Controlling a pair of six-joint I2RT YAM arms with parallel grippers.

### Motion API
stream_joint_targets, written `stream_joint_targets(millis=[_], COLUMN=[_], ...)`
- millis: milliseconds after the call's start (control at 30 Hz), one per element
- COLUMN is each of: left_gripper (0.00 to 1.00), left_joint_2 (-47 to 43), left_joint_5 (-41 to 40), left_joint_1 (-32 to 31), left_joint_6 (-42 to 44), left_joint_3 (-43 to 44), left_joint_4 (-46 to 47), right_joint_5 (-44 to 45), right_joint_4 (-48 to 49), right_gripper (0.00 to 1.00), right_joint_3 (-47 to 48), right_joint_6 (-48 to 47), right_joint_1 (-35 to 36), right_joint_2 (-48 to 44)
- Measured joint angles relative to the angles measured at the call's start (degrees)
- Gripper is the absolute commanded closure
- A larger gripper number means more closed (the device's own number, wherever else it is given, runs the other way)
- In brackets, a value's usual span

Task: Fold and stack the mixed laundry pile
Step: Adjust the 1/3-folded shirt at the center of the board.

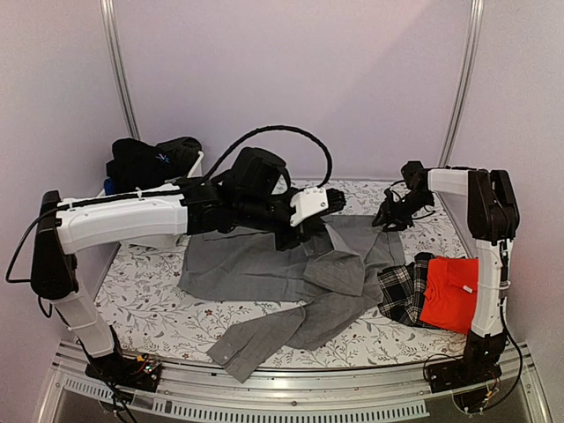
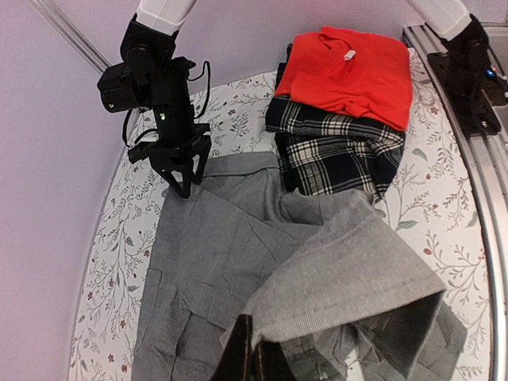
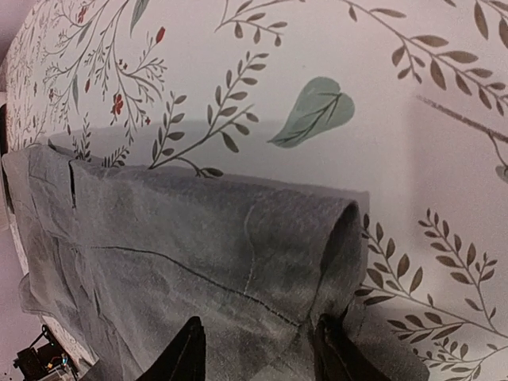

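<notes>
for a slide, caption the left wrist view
left gripper pinches the grey shirt, right gripper at its corner, red shirt atop plaid cloth

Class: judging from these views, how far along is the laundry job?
Done: the red shirt lies folded on the plaid cloth. In hand: the grey shirt is spread out, the left hand shut on a lifted fold, the right hand at its far edge. Left: finishing that fold, then the black garments at the back.

The collared shirt (image 1: pixel 264 269) lies spread across the middle of the table (image 1: pixel 141 291). To its right, a folded top (image 1: pixel 449 295) rests on a folded cloth (image 1: pixel 404 291). A tub (image 1: pixel 197 162) stands at the back left.
</notes>
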Motion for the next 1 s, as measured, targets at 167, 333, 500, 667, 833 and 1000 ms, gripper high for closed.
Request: stream_joint_targets(millis=[167, 333, 500, 667, 833, 1000], left_gripper=[1.0, 1.0, 1.0, 1.0, 1.0, 1.0], left_joint_2=[0.26, 0.28, 0.31, 0.31, 0.31, 0.31], left_joint_5=[0.02, 0.02, 0.04, 0.11, 0.04, -1.07], left_joint_1=[0.04, 0.04, 0.04, 0.04, 0.04, 0.07], left_joint_6=[0.22, 0.44, 0.44, 0.44, 0.42, 0.35], left_joint_3=[0.09, 0.13, 0.15, 0.15, 0.15, 0.07], left_joint_4=[-0.02, 0.0, 0.0, 0.0, 0.0, 0.59], right_joint_5=[-0.02, -0.09, -0.72, -1.51, -1.84, -1.55], right_joint_4=[-0.55, 0.17, 1.07, 2.54, 3.96, 4.26], right_gripper=[0.7, 0.68, 0.7, 0.8, 1.0, 1.0], right_joint_3=[-3.17, -5.97, -7.23, -7.23, -6.69, -4.35], right_joint_6=[1.64, 2.47, 3.41, 4.57, 6.1, 6.67], right_joint_1=[0.24, 0.48, 0.68, 0.96, 1.14, 1.18], right_joint_2=[-3.37, -3.78, -3.78, -3.78, -3.78, -3.74])
